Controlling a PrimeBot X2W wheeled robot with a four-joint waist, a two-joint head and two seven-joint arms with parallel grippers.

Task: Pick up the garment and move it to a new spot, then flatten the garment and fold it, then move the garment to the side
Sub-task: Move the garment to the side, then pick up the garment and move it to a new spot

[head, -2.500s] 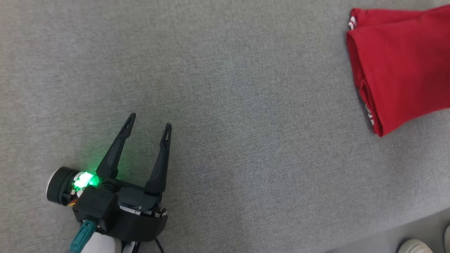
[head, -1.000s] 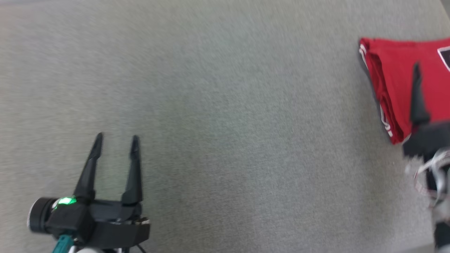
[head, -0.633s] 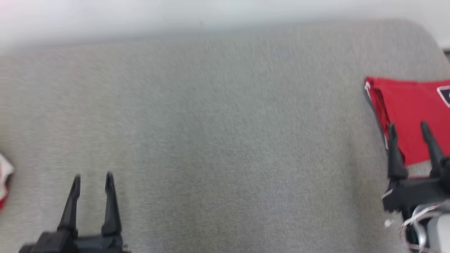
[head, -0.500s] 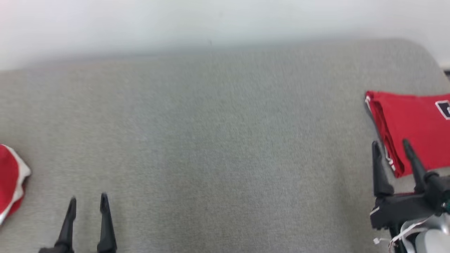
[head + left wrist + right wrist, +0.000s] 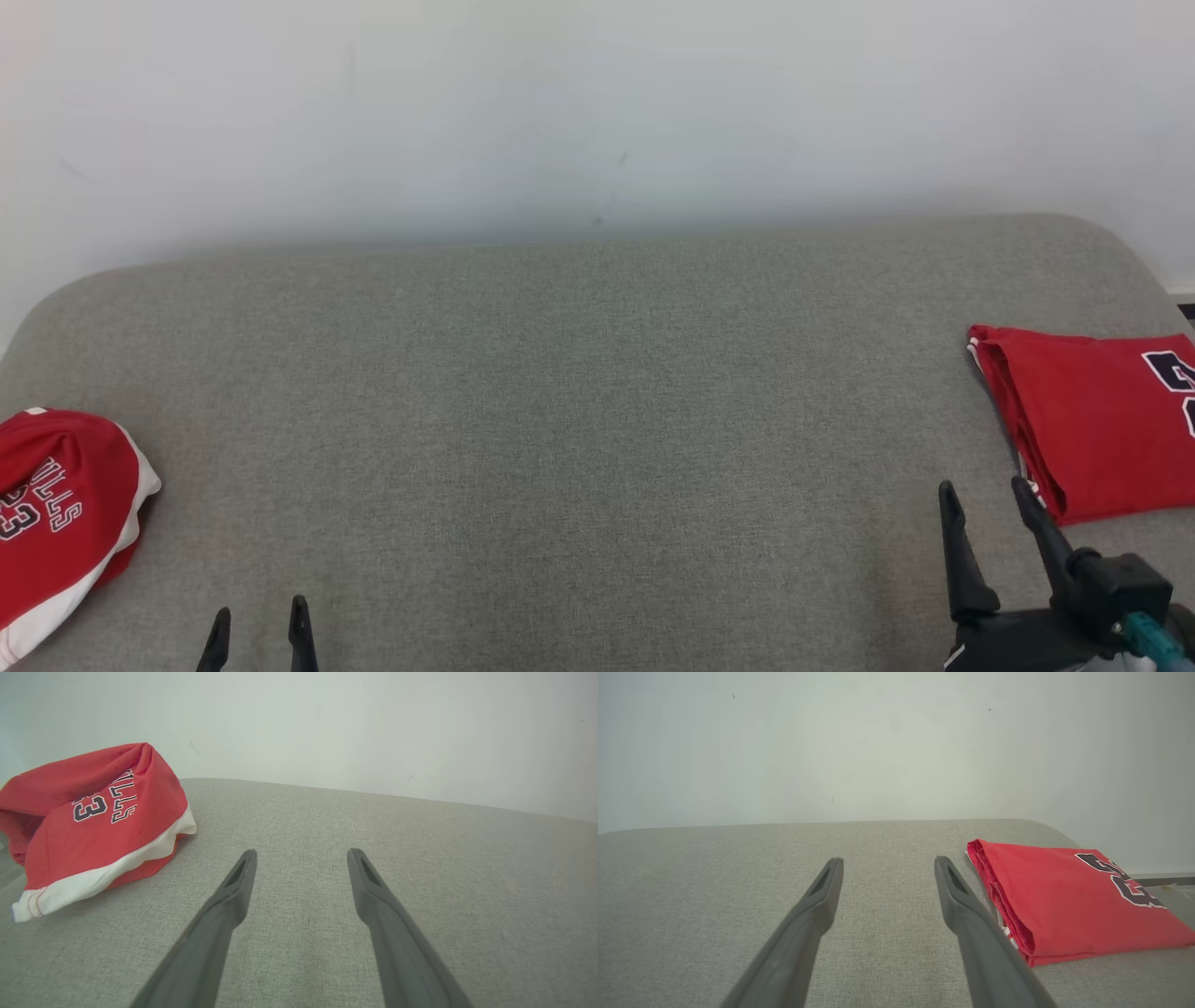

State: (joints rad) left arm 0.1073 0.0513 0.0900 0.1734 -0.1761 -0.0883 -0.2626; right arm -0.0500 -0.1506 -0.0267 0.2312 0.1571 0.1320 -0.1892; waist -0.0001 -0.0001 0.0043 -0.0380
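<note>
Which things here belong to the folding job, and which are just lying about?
Job: folded red jersey, flat at the right, apparently done; crumpled red jersey at the left, probably next; left claw and right claw, both open and empty.
Just there: grey cushion underneath; white wall behind.
</note>
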